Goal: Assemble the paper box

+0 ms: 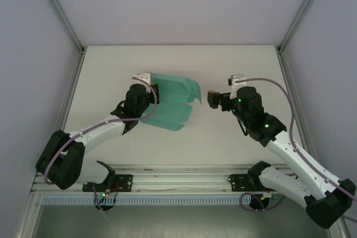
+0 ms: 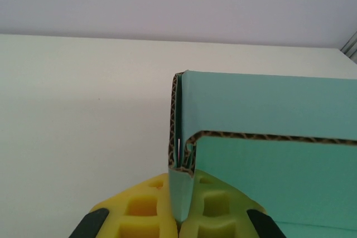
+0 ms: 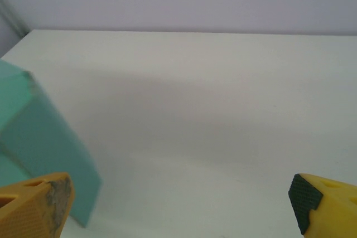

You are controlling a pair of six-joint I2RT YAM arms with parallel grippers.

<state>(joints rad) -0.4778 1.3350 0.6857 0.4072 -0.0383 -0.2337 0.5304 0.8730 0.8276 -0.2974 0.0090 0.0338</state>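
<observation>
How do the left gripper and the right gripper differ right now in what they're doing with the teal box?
The left gripper is shut, pinching a folded wall of the paper box; the right gripper is open and holds nothing. The left gripper touches the box's left edge; the right gripper sits apart, off its right side. Both have yellow fingers.

The paper box [image 1: 170,104] sits on the table [image 1: 223,65], a little left of centre. The left gripper [image 1: 150,89] is at the box's left edge, pinching a flap there. The right gripper [image 1: 212,100] is near the box's right side, apart from it.
</observation>
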